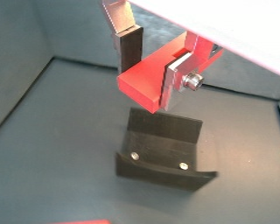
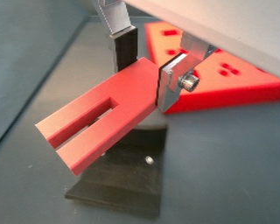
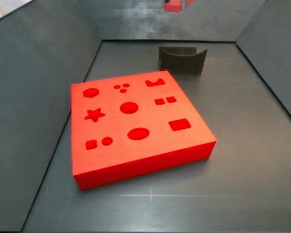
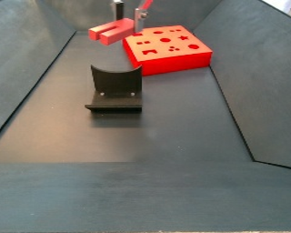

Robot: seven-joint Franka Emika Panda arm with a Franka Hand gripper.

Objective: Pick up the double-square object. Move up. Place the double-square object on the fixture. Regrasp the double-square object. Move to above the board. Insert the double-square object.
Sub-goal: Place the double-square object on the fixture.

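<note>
Clamping double-square object (image 2: 95,118): gripper (image 2: 149,70) jaws.

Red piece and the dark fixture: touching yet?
Apart. In a side view the red piece, held in the gripper, hangs clear above the fixture, with grey floor visible between them. The board lies farther back.

Matt red plastic on double-square object (image 2: 94,122) and board (image 3: 135,127), matt black fixture (image 4: 114,88), brushed silver metal gripper above fixture.
</note>
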